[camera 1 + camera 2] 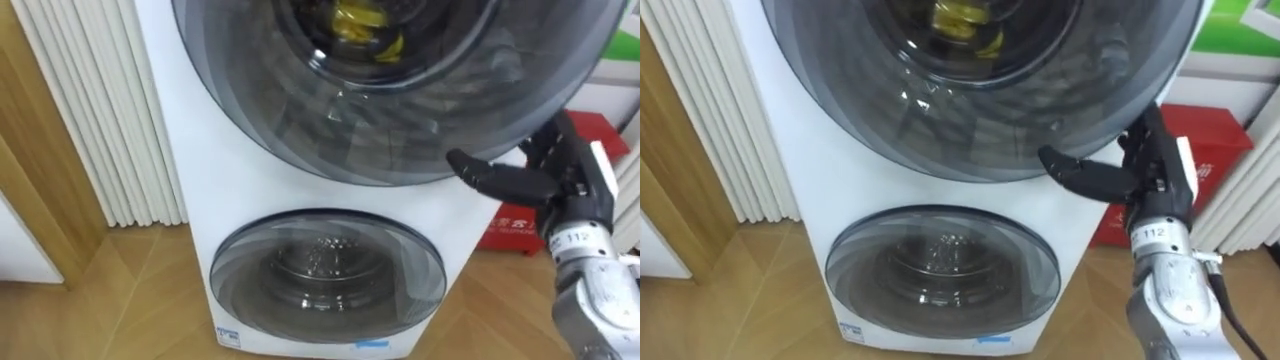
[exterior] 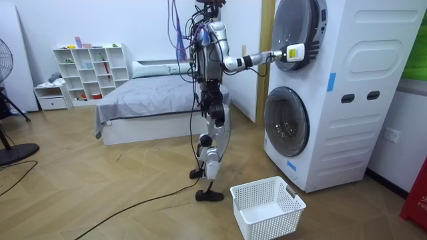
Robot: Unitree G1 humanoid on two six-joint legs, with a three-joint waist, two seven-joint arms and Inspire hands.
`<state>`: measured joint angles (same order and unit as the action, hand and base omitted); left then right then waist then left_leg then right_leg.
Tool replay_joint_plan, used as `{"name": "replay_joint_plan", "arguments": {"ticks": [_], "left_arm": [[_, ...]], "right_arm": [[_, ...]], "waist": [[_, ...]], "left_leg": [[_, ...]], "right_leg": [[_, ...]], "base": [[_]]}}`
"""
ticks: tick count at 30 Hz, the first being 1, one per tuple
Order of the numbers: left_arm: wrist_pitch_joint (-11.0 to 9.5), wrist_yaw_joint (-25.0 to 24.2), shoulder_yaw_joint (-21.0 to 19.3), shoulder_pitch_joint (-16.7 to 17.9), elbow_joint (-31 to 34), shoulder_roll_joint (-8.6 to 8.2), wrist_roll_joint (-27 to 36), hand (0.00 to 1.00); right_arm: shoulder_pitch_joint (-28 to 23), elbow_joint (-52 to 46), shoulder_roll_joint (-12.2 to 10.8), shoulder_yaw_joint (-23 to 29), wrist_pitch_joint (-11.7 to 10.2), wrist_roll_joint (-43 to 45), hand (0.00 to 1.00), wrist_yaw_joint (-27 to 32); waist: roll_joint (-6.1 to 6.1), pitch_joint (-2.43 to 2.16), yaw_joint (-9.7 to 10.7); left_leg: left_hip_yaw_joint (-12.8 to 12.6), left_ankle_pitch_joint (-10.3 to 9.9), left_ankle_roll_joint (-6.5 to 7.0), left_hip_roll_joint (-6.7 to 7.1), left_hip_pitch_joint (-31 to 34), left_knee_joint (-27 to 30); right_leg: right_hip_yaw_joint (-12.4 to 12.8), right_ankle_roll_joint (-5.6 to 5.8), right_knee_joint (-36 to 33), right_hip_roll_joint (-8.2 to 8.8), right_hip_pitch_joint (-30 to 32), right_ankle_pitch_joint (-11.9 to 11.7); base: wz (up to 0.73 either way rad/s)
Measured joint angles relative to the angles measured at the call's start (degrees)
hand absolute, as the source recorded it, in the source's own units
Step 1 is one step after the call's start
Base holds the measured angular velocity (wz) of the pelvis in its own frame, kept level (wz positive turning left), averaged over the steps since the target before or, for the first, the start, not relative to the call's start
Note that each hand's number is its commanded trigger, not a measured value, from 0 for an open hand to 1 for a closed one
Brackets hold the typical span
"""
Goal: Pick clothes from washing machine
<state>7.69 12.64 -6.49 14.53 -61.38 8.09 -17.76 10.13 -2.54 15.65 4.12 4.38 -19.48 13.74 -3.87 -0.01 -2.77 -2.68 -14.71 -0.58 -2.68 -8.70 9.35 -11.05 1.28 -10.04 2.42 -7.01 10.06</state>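
At four o'clock on the upper door (image 1: 400, 110), your right hand (image 1: 560, 185) sets open fingers (image 1: 490, 178) against the rim. Yellow clothes (image 1: 365, 25) lie behind that glass, at twelve. White basket (image 2: 267, 207) stands by your feet; red box (image 1: 520, 225) sits beyond the hand.

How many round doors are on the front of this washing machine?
2. The upper door, with the right hand at its lower right rim, and the lower door directly beneath it.

Round smoky-glass upper door (image 1: 400, 110) of white washing machine (image 1: 190, 190) cut by top edge, yellow cloth (image 1: 365, 25) behind it blurred and cropped, right hand (image 1: 565, 180) partly lost at the door's rim, red box (image 1: 1220, 150) half hidden behind machine
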Motion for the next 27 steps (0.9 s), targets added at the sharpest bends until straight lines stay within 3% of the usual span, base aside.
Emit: {"name": "replay_joint_plan", "arguments": {"ticks": [5,6,7,8,9,10,11,12,13,14,18,20,24,27], "left_arm": [[-0.7,-0.6,0.0,-0.3,0.0,0.49,-1.0,0.0],[-0.7,-0.6,0.0,-0.5,0.0,0.4,-1.1,0.0],[-0.7,-0.7,-0.1,-0.6,0.2,0.26,-1.3,0.0],[-1.5,-0.7,-1.6,0.0,0.9,1.05,-2.7,0.0],[-1.6,-0.7,-2.8,0.3,0.8,1.58,-3.5,0.0],[-1.6,-0.5,-4.5,0.6,-0.5,2.38,-5.0,0.0],[-1.4,-0.4,-3.9,-0.1,-1.6,2.17,-5.6,0.0],[-1.5,-0.4,-3.2,-0.5,-1.5,2.2,-5.6,0.0],[-1.7,-0.4,-1.4,-1.1,-1.1,2.11,-5.5,0.0],[-1.7,-0.3,0.4,-1.2,-0.6,2.02,-5.4,0.0],[-0.2,0.1,2.2,-1.2,-1.3,1.92,-5.4,0.0],[-0.1,0.2,2.1,-1.2,-1.9,1.87,-5.4,0.0],[-0.2,0.2,2.1,-0.9,-2.5,1.41,-5.4,0.0],[-0.3,0.2,2.1,-0.4,-2.6,1.35,-5.4,0.0]], "right_arm": [[0.0,-1.1,0.5,0.0,0.0,1.1,0.0,0.8],[0.1,-1.2,0.6,0.0,0.0,1.6,0.0,1.3],[0.2,-1.2,0.6,0.0,0.0,1.8,0.0,1.5],[1.2,-1.6,-0.1,-1.0,0.0,2.3,0.0,1.5],[2.0,-2.5,-0.3,-1.9,0.1,2.3,0.0,1.5],[3.9,-4.7,0.1,-3.0,0.0,2.2,0.0,2.0],[4.6,-5.8,0.8,-2.7,-0.4,2.3,0.0,2.9],[4.8,-6.0,0.8,-2.4,-0.8,2.3,0.0,3.5],[6.0,-6.2,1.0,-1.7,-1.1,2.3,0.0,4.3],[7.5,-6.3,1.2,-1.8,-1.1,2.2,0.0,4.9],[7.5,-7.2,0.8,-0.8,-1.0,2.0,0.0,5.0],[7.5,-7.7,0.9,-0.7,-1.0,2.0,0.0,3.6],[6.6,-10.0,0.8,-0.6,-1.0,2.7,0.0,1.0],[4.3,-13.8,0.9,-0.5,-1.0,2.9,0.0,-0.3]], "waist": [[-0.27,0.08,-0.3],[0.21,0.13,-0.6],[0.99,0.42,-0.9],[1.71,0.51,-0.9],[1.17,0.28,-0.8],[-0.9,0.89,0.0],[-0.14,0.42,1.2],[-0.2,0.51,1.4],[-0.35,0.59,1.4],[-0.19,0.59,0.7],[-0.77,0.25,0.6],[-0.5,0.22,0.9],[0.45,-0.64,0.7],[0.66,-0.75,1.0]], "left_leg": [[0.0,0.0,0.0,-0.01,-0.1,-0.1],[1.7,0.3,0.43,-0.69,-0.8,-0.5],[4.4,0.5,0.68,-1.95,-1.5,-1.0],[8.1,0.5,0.6,-4.1,-1.3,-1.0],[7.6,0.4,0.41,-4.61,-0.5,-0.7],[5.6,-0.8,-1.85,-3.79,0.0,0.4],[3.6,-1.8,-3.65,-4.69,-0.2,0.9],[2.6,-1.5,-4.05,-4.66,-0.3,0.4],[-0.6,-0.8,-3.51,-4.65,0.2,-1.3],[-2.7,0.5,-2.15,-4.55,0.6,-1.7],[-2.8,0.8,-1.45,-2.71,1.7,-0.9],[-2.8,0.8,-1.32,-2.46,2.3,-0.8],[-3.1,0.7,-1.29,-2.33,2.0,-0.6],[-3.1,0.8,-1.41,-2.42,1.8,-0.6]], "right_leg": [[0.1,0.0,-0.2,-0.03,0.2,0.0],[-0.2,-0.09,-3.8,-0.35,2.2,0.1],[0.2,-0.44,-6.7,-1.48,4.8,1.9],[3.3,-3.94,-2.6,-6.33,8.9,1.7],[3.9,-5.72,1.8,-7.68,10.4,-0.9],[0.2,-6.49,4.1,-6.62,12.5,-10.8],[-2.3,-6.89,1.9,-6.74,12.4,-10.2],[-2.7,-6.89,1.8,-6.4,11.9,-10.2],[-2.1,-6.77,1.9,-5.8,11.0,-10.1],[-1.9,-5.87,1.8,-5.66,10.4,-9.5],[-1.7,-5.15,2.0,-4.64,10.8,-9.1],[-1.5,-5.1,1.5,-4.58,11.2,-9.0],[-0.1,-4.95,1.2,-4.86,11.2,-8.5],[-0.1,-5.15,1.0,-4.7,11.2,-8.5]], "base": [[-0.11],[-0.26],[-0.65],[-0.78],[-0.75],[-0.18],[0.17],[0.53],[0.39],[0.27],[0.04],[0.02],[-0.03],[-0.02]]}}
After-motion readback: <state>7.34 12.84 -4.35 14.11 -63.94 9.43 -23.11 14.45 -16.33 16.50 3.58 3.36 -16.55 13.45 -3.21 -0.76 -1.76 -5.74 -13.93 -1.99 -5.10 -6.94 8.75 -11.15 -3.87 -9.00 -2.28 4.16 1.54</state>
